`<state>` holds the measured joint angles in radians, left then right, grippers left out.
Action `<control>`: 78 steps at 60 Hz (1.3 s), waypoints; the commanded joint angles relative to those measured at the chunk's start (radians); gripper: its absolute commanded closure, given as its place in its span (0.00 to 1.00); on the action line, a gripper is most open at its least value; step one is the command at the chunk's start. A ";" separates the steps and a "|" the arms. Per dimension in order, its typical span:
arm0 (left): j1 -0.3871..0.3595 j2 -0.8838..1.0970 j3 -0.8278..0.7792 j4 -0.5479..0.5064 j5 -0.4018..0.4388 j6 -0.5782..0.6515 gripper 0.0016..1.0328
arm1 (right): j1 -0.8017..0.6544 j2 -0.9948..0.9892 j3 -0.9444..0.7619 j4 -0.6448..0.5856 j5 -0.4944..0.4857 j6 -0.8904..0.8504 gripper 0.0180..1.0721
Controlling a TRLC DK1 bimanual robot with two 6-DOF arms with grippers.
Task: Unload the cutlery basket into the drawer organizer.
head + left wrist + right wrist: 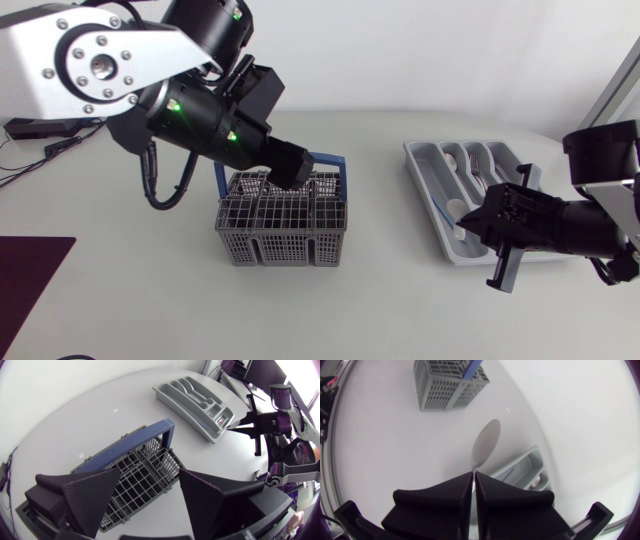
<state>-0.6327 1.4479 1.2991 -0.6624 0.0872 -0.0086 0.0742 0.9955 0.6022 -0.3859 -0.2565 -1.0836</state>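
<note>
Hidden or unclear:
- Head view: the left arm's bulk covers the far side of the grey mesh cutlery basket. The left gripper shows as a black body angled down above the basket, beside the blue hoop handle.
- Left wrist view: the left gripper has its two wedge fingers spread wide, touching nothing. They mask the near cells of the basket below. What the open cells hold cannot be made out.
- Right wrist view: the basket is cut off at the frame edge, with only a stub of its handle showing.
- The spoon's handle is hard to pick out from overhead, where the pale bowl shows at the black right gripper's tip.

Containers:
- The basket stands upright on the white table, left of centre.
- The grey moulded plastic drawer organizer lies well apart from the basket, on the right side of the table.
- A thin blue item lies in one long compartment of the organizer. Its kind cannot be told.
- The left wrist view shows the organizer beyond the basket's handle.

Task item:
- The right gripper has its fingers pressed nearly together, clamped on the thin handle of a pale metal spoon.
- The spoon's bowl juts ahead of the fingertips, seen against bare table, with the organizer just beside the gripper.
- Overhead, that gripper sits at the organizer's near end.
</note>
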 commanded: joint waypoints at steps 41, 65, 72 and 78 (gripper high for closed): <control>0.037 -0.129 -0.153 0.000 -0.033 -0.034 0.04 | -0.370 0.253 -0.245 0.541 0.183 -0.383 0.95; 0.064 -0.141 -0.178 0.001 -0.033 -0.010 0.04 | -0.438 0.482 -0.232 0.791 0.249 -0.496 0.93; 0.077 -0.147 -0.181 0.001 -0.032 0.001 0.04 | -0.432 0.469 -0.249 0.806 0.258 -0.498 0.69; 0.091 -0.158 -0.187 0.001 -0.032 0.009 0.04 | -0.416 0.425 -0.268 0.809 0.270 -0.493 0.32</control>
<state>-0.5560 1.3136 1.1393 -0.6598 0.0612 -0.0185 -0.3542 1.4506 0.3676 0.4088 0.0010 -1.5497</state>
